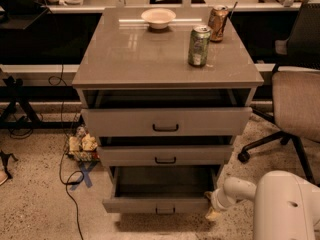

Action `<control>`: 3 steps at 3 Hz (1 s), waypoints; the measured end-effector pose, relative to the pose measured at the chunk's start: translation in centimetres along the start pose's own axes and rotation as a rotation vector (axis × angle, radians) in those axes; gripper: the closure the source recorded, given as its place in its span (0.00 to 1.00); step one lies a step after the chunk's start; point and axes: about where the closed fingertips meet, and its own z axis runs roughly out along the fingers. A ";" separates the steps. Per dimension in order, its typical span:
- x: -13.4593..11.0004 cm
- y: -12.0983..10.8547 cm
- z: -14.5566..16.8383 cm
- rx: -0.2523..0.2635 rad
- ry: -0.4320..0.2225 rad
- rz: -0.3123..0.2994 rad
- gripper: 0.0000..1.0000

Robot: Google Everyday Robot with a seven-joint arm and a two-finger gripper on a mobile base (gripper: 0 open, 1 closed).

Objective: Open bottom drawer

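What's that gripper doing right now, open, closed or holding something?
Gripper: low at the right front corner of the pulled-out bottom drawer; about half open and closing.

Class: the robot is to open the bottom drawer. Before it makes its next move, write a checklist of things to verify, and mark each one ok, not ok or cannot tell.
1. Bottom drawer pulled out: ok. It stands further out than the two drawers above, with its grey inside showing.
2. Gripper at the drawer: ok. It is low down, at the right end of the front panel.
3. Gripper on the black handle: not ok. The handle is at mid-panel, away from the gripper.
4. Firm hold on the panel: cannot tell.
5. Green can upright on the cabinet top: ok.
6. Chair apart from the drawer: ok. It stands to the right.
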 end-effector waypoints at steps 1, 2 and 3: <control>0.0 0.0 0.0 0.000 0.000 0.000 0.69; 0.0 0.0 0.0 0.000 0.000 0.000 0.92; 0.0 0.0 0.0 0.000 0.000 0.000 1.00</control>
